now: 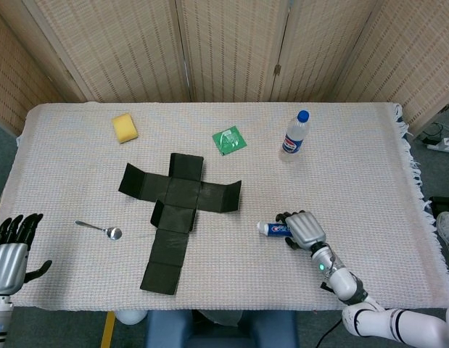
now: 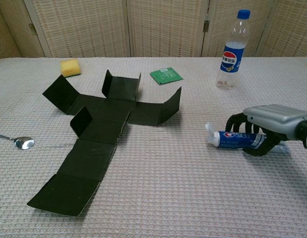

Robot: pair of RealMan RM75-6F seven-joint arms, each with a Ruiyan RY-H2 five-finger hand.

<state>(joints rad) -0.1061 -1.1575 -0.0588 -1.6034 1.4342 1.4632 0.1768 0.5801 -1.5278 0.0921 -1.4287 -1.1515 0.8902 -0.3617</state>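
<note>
My left hand (image 1: pixel 10 250) hovers off the table's near left corner, fingers spread and holding nothing. A spoon (image 1: pixel 101 230) lies nearby, then the unfolded black cardboard box (image 1: pixel 175 212) lies flat at centre. To the right, my right hand (image 2: pixel 265 128) wraps its fingers around the toothpaste tube (image 2: pixel 235 139) lying on the tablecloth (image 1: pixel 355 174), cap pointing left.

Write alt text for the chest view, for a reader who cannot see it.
The robot's right hand grips a blue toothpaste tube lying on a cloth-covered table, fingers curled around it. To the left lies an unfolded black cardboard box, with a spoon at the left edge. Farther back are a yellow sponge, a green packet and an upright cola bottle.
</note>
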